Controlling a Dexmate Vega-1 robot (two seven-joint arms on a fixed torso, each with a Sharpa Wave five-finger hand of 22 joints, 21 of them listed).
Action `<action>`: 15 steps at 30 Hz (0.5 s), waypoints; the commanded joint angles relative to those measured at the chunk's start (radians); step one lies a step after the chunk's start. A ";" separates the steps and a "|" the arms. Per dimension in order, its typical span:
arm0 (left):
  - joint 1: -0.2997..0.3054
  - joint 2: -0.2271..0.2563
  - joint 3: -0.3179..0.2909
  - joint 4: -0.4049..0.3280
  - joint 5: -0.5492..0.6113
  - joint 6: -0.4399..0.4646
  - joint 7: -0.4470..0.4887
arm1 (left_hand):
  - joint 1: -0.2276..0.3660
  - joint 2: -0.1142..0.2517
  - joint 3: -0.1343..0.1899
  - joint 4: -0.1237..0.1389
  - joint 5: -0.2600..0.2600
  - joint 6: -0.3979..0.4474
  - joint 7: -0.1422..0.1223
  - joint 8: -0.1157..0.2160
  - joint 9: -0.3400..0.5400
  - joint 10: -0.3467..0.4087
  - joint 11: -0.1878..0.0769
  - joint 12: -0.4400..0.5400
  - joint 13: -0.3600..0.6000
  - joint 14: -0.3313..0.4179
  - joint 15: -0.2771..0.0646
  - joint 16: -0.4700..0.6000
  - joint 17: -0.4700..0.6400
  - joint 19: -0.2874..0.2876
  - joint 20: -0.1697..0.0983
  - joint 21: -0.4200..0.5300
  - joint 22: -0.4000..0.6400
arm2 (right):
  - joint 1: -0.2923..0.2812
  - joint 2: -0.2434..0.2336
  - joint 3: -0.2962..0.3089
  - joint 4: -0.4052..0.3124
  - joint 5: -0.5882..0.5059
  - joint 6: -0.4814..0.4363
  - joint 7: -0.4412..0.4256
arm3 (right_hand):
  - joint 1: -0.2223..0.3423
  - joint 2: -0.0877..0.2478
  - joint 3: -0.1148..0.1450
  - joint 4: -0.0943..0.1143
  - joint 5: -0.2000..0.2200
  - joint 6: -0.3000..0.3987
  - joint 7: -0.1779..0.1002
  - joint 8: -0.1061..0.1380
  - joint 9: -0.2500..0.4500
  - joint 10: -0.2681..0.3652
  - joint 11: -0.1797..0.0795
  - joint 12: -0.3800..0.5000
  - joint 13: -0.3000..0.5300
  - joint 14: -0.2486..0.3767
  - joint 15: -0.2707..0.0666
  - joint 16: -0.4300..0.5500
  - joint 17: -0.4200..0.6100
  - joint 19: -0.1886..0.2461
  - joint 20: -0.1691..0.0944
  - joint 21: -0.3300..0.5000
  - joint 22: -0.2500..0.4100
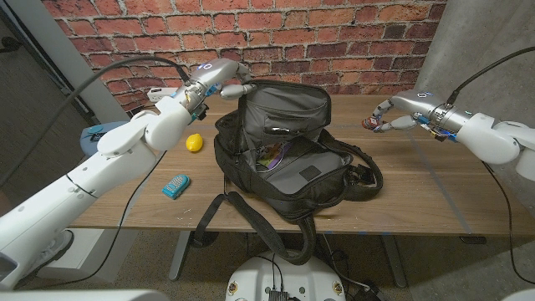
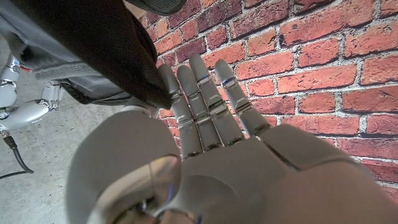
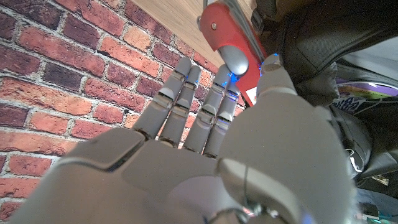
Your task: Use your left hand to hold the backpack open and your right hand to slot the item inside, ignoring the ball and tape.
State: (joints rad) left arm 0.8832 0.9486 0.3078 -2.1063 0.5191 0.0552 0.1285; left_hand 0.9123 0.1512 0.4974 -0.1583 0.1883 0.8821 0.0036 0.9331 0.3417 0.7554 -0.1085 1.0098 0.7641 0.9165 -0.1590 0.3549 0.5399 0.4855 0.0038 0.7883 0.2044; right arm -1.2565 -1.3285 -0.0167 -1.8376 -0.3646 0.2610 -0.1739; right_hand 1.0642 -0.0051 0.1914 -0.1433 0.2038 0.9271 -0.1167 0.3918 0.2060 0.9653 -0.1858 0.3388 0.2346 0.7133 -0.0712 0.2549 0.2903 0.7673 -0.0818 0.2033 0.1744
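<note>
Black backpack gaping, left hand pinching its flap; right hand grasps red item at 3 o'clock; yellow ball at 9

Head camera looking down over table and backpack, both wrist cameras close behind their hands, all sharing the backpack and brick wall

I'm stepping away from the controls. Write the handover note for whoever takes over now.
Left hand: holds the black backpack's flap upright at its top edge, so the bag is open.
Right hand: holds the red item above the table's right side, fingers against it; a firm grip cannot be confirmed.
Done: backpack opened.
Left: secure the item, carry it over, slot it inside.
Ignore the yellow ball and blue tape, left of the bag.
</note>
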 commanded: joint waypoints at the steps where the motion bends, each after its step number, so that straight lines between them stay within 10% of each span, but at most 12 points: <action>1: -0.013 0.004 0.001 0.042 -0.027 -0.070 0.016 | 0.009 0.004 0.006 0.002 0.004 -0.002 -0.002 0.009 0.000 -0.006 0.002 0.005 0.002 0.006 0.003 -0.001 0.007 -0.007 -0.002 0.011 0.002 | -0.197 0.135 0.227 -0.140 -0.064 -0.056 0.086 | 0.043 0.049 -0.003 -0.001 0.004 0.082 -0.080 0.004 0.016 0.000 -0.001 -0.002 0.005 0.009 -0.165 -0.002 0.003 -0.004 -0.104 0.000 0.003; 15: -0.027 -0.012 0.014 0.060 -0.031 -0.087 0.016 | 0.006 0.003 0.005 0.003 0.004 -0.002 -0.003 0.012 -0.001 -0.008 0.003 0.005 0.001 0.008 0.003 -0.002 0.007 -0.009 -0.002 0.017 0.001 | -0.233 0.309 0.314 -0.237 -0.130 -0.039 0.192 | 0.046 0.053 -0.009 0.000 0.003 0.080 -0.083 0.003 0.017 0.000 -0.001 -0.006 0.006 0.012 -0.165 -0.005 0.005 -0.010 -0.100 -0.002 0.002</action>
State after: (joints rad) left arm 0.8686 0.9473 0.3117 -2.0644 0.4934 -0.0107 0.1417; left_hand 0.9122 0.1511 0.4973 -0.1583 0.1883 0.8803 0.0018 0.9411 0.3384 0.7518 -0.1050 1.0097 0.7642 0.9164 -0.1590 0.3551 0.5449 0.4782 0.0035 0.7969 0.2045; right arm -1.4436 -1.1425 0.2183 -1.9942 -0.4463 0.2186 -0.0542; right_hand 1.0641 -0.0050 0.1871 -0.1393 0.2033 0.9270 -0.1167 0.3852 0.2060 0.9652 -0.1857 0.3387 0.2350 0.7150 -0.0694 0.2509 0.2902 0.7634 -0.0856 0.2034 0.1744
